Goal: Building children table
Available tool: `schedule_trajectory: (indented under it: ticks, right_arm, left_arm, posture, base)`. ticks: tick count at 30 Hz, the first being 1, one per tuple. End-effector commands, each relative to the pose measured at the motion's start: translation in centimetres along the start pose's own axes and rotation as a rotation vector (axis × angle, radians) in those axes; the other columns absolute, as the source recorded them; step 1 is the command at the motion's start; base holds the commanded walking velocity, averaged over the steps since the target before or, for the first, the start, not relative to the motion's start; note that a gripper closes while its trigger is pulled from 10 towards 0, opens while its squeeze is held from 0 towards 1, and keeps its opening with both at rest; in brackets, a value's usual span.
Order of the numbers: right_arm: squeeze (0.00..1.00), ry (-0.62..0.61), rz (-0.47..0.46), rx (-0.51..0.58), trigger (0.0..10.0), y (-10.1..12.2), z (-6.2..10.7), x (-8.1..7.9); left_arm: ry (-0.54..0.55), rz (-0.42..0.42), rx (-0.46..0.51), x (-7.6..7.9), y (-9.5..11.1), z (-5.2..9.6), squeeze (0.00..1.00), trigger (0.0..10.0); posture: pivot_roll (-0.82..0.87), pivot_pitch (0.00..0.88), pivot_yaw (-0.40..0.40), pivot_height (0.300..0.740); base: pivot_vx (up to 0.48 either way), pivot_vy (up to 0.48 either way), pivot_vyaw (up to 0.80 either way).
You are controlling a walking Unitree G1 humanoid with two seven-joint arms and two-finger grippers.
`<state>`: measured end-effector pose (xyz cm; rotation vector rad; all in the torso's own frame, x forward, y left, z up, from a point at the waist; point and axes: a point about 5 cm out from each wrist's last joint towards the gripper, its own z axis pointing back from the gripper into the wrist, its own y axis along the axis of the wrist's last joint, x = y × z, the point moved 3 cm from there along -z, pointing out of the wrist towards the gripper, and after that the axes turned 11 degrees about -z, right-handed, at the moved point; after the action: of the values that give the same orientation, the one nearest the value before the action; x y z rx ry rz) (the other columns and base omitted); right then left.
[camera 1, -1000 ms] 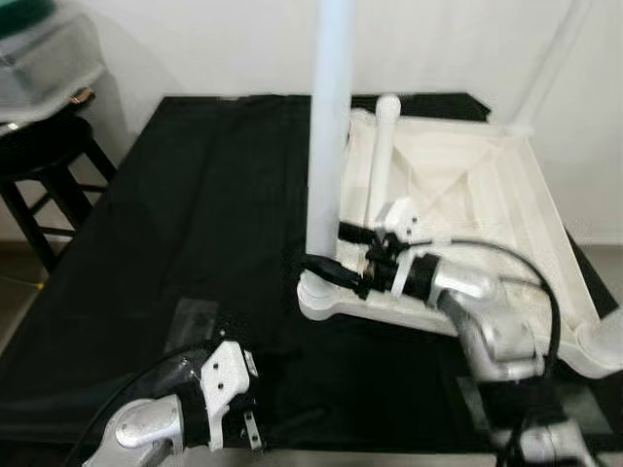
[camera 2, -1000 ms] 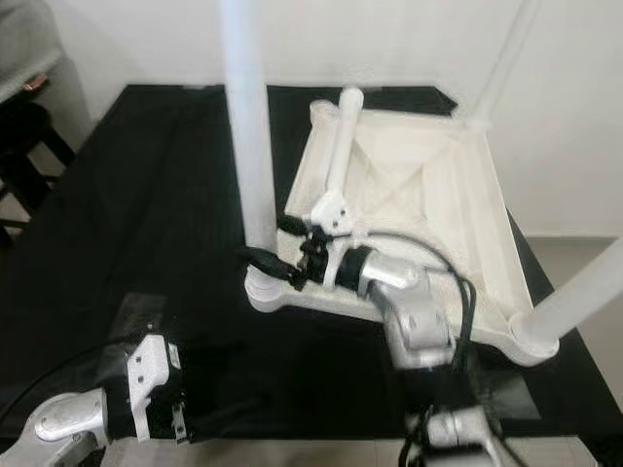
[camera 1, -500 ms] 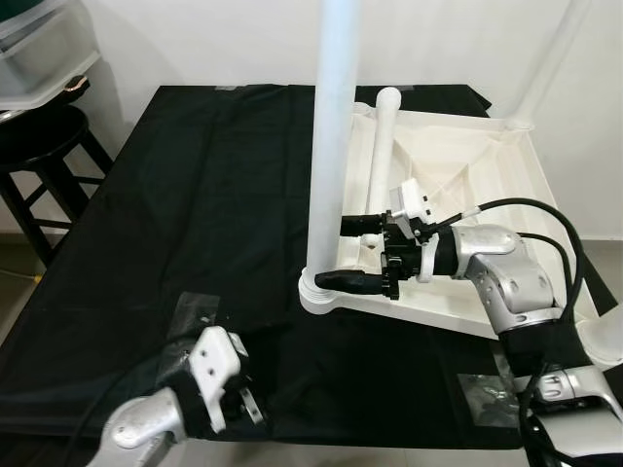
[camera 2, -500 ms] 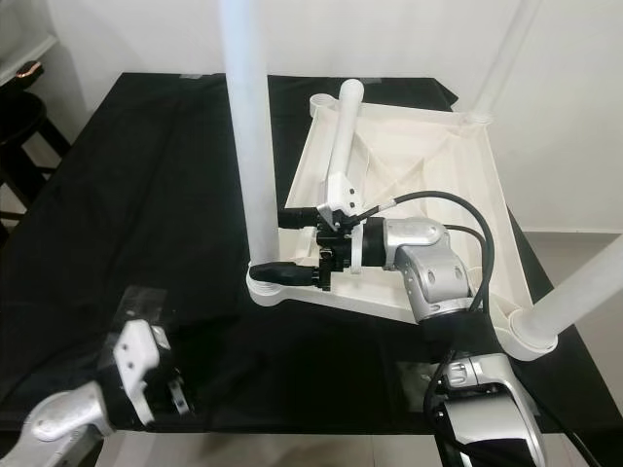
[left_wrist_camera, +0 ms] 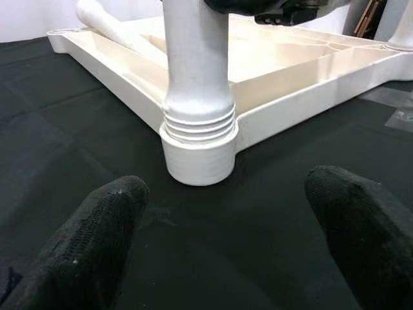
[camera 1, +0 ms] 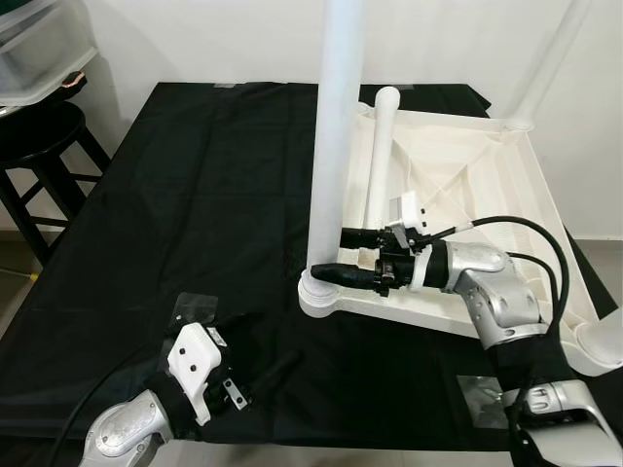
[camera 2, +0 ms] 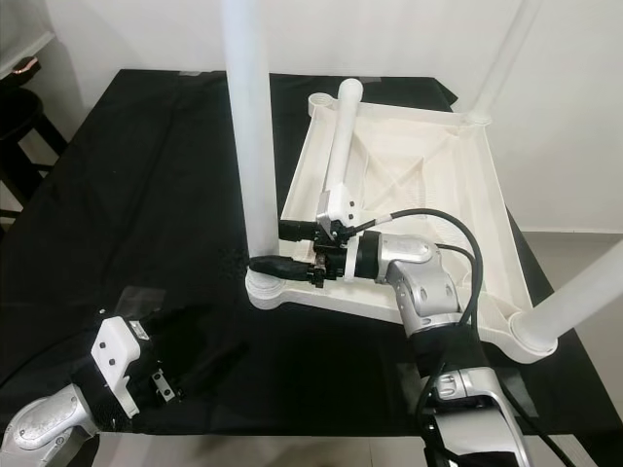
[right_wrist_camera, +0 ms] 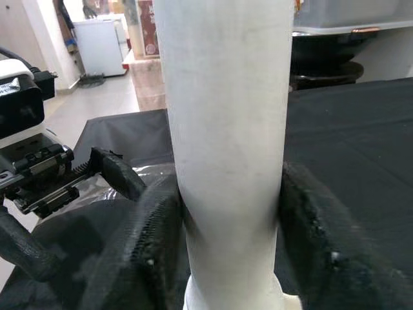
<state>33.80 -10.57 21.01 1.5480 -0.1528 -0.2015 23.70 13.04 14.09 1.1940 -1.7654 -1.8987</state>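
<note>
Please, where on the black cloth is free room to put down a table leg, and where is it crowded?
The black cloth is bare between the stool and the upturned tabletop. Near the standing leg it is crowded: the right gripper holds it, fingers on both sides. The left gripper lies open at the front edge.

Right gripper [camera 2: 277, 246] clasps the upright table leg [camera 2: 249, 136].

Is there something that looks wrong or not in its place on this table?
One white leg lies loose inside the upturned tabletop instead of standing in a corner socket. The near-corner leg, gripped by the right gripper, stands upright.
</note>
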Motion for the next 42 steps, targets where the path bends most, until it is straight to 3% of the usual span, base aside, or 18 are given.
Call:
schedule_trajectory:
  ticks: [1,8,10,11,12,13,16,23,24,25,26,27,28,31,32,34,35,42]
  right_arm:
    - [0.0,0.024,-0.061,-0.036,0.0,-2.2,-0.2,-0.7]
    - [0.0,-0.119,-0.097,-0.034,0.0,-4.3,-0.7,-1.6]
    - [0.0,-0.462,-0.101,-0.045,0.0,-6.1,-0.9,-1.0]
    - [0.0,-0.462,-0.101,-0.045,0.0,-6.1,-0.9,-1.0]
    - [0.0,-0.775,-0.123,-0.006,0.0,-6.4,0.3,-1.3]
    - [0.0,-0.881,-0.123,-0.024,0.0,-7.1,0.1,-3.1]
    - [0.0,-0.887,-0.09,-0.03,0.0,-7.0,-0.5,-4.3]
    - [0.0,-0.791,-0.067,-0.042,0.2,-6.8,-1.5,-3.7]
    - [0.0,-0.762,-0.077,-0.044,10.0,-6.9,-1.9,-3.9]
    - [0.0,-0.762,-0.077,-0.044,10.0,-6.9,-1.9,-3.9]
    - [0.8,-0.713,-0.084,-0.049,10.0,-6.9,-2.1,-3.9]
    - [0.8,-0.713,-0.084,-0.049,10.0,-6.9,-2.1,-3.9]
    - [1.0,-0.634,-0.116,-0.028,10.0,-6.5,-2.6,-4.2]
    - [1.0,-0.457,-0.118,0.046,10.0,-4.4,-3.0,-4.3]
    - [0.9,-0.363,-0.076,0.055,10.0,-3.4,-2.9,-4.2]
    - [0.9,-0.308,-0.042,0.052,10.0,-2.8,-2.8,-4.0]
    - [0.0,-0.233,-0.004,0.019,10.0,-2.5,-2.5,-3.6]
    - [0.0,-0.05,0.016,-0.07,10.0,-1.6,-2.0,-1.8]
  left_arm:
    - [0.011,0.005,-0.003,0.1,-0.2,0.3,0.0,10.0]
    - [0.021,-0.007,-0.013,0.0,-0.3,0.1,0.0,10.0]
    - [0.028,-0.008,-0.012,-0.1,-0.3,0.1,0.0,10.0]
    - [0.028,-0.008,-0.012,-0.1,-0.3,0.1,0.0,10.0]
    - [0.029,-0.009,-0.011,-0.2,-0.2,0.1,0.0,10.0]
    - [0.03,-0.01,-0.013,-0.4,-0.3,0.2,0.0,10.0]
    - [0.028,-0.005,-0.016,-0.5,-0.6,0.1,0.0,10.0]
    - [0.014,-0.01,-0.011,-0.1,-0.7,-0.8,0.0,10.0]
    - [0.015,-0.01,-0.009,0.0,-0.7,-1.0,0.0,10.0]
    - [0.015,-0.01,-0.009,0.0,-0.7,-1.0,0.0,10.0]
    - [0.015,-0.007,-0.007,0.2,-0.8,-1.2,0.0,10.0]
    - [0.015,-0.007,-0.007,0.2,-0.8,-1.2,0.0,10.0]
    - [0.014,-0.006,-0.006,0.4,-0.8,-1.4,0.0,10.0]
    - [0.017,-0.008,-0.003,0.5,-1.0,-1.8,0.0,10.0]
    - [0.02,-0.009,-0.003,0.4,-1.0,-1.9,0.0,10.0]
    - [0.022,-0.009,-0.003,0.4,-1.1,-2.0,0.0,10.0]
    - [0.022,-0.01,-0.004,0.4,-1.1,-2.0,0.0,10.0]
    - [0.022,-0.017,-0.005,0.4,-1.2,-2.1,0.0,10.0]
  posture:
    - [0.0,0.191,-0.032,0.74]
    - [-0.01,0.194,-0.044,0.74]
    - [0.0,0.195,-0.053,0.74]
    - [0.0,0.195,-0.053,0.74]
    - [-0.01,0.202,-0.055,0.74]
    - [-0.03,0.204,-0.042,0.74]
    - [-0.04,0.186,-0.028,0.74]
    - [-0.01,0.178,-0.035,0.74]
    - [-0.01,0.174,-0.029,0.74]
    - [-0.01,0.174,-0.029,0.74]
    - [-0.01,0.173,-0.028,0.74]
    - [-0.01,0.173,-0.028,0.74]
    - [-0.01,0.171,-0.024,0.74]
    - [-0.02,0.169,-0.015,0.74]
    - [-0.01,0.168,-0.008,0.74]
    - [-0.01,0.169,-0.005,0.74]
    - [-0.01,0.169,-0.002,0.74]
    - [0.01,0.171,-0.002,0.74]
  base:
    - [0.0,0.0,0.0]
    - [0.0,0.0,0.0]
    - [0.0,0.0,0.0]
    - [0.0,0.0,0.0]
    - [0.0,0.0,0.0]
    - [0.0,0.0,0.0]
    - [0.0,0.0,0.0]
    - [0.0,0.0,0.0]
    - [0.0,0.0,0.0]
    - [0.0,0.0,0.0]
    - [0.0,0.0,0.0]
    - [0.0,0.0,0.0]
    - [0.0,0.0,0.0]
    - [0.0,0.0,0.0]
    - [0.0,0.0,0.0]
    - [0.0,0.0,0.0]
    - [0.0,0.0,0.0]
    - [0.0,0.0,0.0]
